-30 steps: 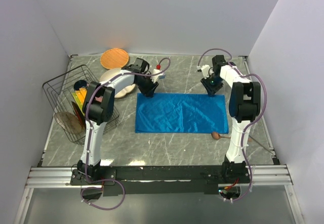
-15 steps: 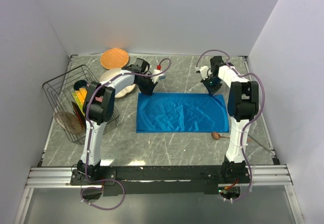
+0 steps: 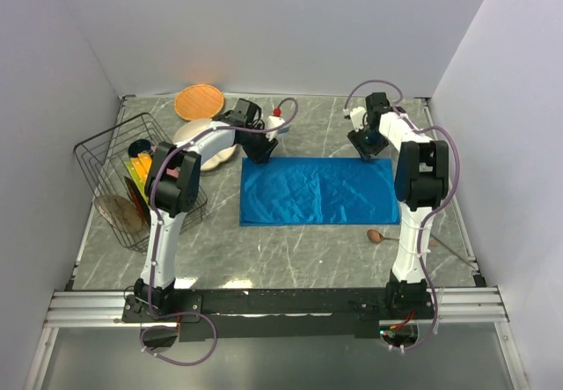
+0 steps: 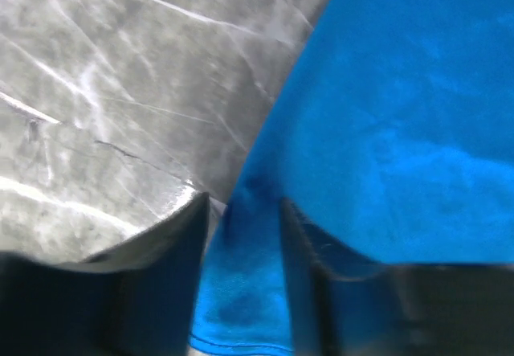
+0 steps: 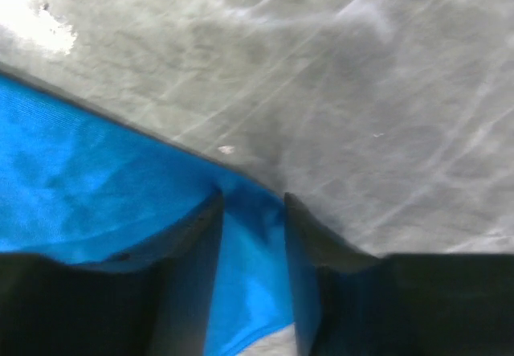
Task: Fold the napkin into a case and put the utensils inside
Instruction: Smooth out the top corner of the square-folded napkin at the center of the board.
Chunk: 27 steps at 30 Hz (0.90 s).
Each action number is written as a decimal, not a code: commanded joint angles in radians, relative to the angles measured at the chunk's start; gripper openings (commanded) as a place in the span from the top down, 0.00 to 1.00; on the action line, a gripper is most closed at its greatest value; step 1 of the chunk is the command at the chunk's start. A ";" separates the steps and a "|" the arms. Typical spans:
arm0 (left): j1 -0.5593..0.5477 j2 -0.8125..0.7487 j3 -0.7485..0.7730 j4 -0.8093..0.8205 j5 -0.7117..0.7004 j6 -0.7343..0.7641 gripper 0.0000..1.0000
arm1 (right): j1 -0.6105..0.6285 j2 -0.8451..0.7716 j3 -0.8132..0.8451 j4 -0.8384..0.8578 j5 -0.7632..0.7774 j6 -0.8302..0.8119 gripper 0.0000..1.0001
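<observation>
bright, even overhead light with soft shadows; wrist views blurred, white glare on the table (image 5: pixel 36 14), napkin (image 3: pixel 318 191) sheeny.

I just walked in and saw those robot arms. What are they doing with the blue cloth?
Two robot arms are working on a blue cloth spread flat on the table. The left gripper and right gripper each sit at a far corner, fingers slightly apart around the edge. A wooden spoon lies beside the cloth, not yet tucked in.
</observation>
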 commanded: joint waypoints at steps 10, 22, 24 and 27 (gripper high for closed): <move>-0.002 -0.482 -0.221 0.574 -0.263 -0.138 0.01 | -0.068 -0.358 0.177 0.101 -0.106 0.283 0.00; -0.095 -0.469 -0.382 0.640 -0.378 0.119 0.01 | -0.089 -0.293 0.206 -0.111 -0.641 0.581 0.00; -0.138 -0.461 -0.439 0.769 -0.442 0.176 0.01 | -0.092 -0.352 0.027 0.009 -0.690 0.679 0.00; -0.184 -0.429 -0.560 0.950 -0.501 0.248 0.01 | -0.099 -0.411 -0.180 0.170 -0.778 0.788 0.00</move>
